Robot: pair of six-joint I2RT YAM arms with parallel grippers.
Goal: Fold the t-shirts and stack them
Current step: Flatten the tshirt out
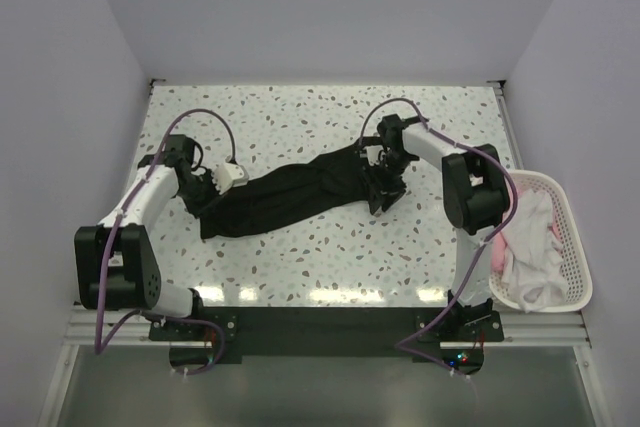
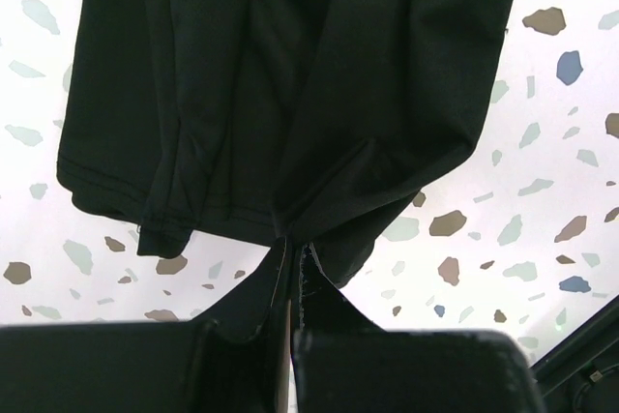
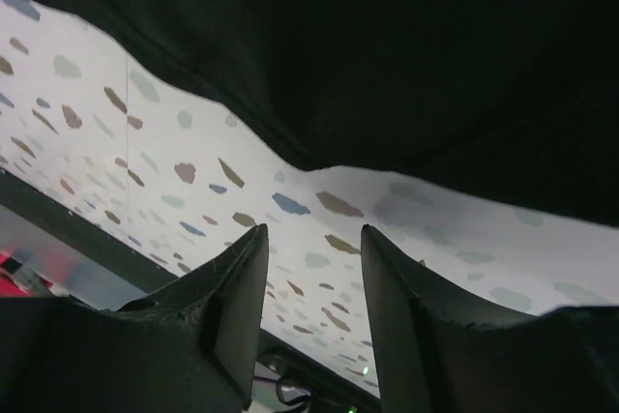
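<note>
Two arms flank the black t-shirt (image 1: 285, 199), which lies bunched in a long, twisted band across the speckled table (image 1: 300, 112). At the shirt's left end the left gripper (image 2: 290, 328) is pressed together on a small fold of the hem (the wrist view shows the cloth drawn into a peak between the closed fingers), and the rest of the fabric spreads away from it. At the shirt's right end the right gripper (image 3: 311, 244) has its fingers spread with nothing between them; the black cloth lies just beyond its tips. Well to the right of the shirt, a white slatted basket (image 1: 578, 247) holds white and pink t-shirts (image 1: 528, 237) in a crumpled heap.
</note>
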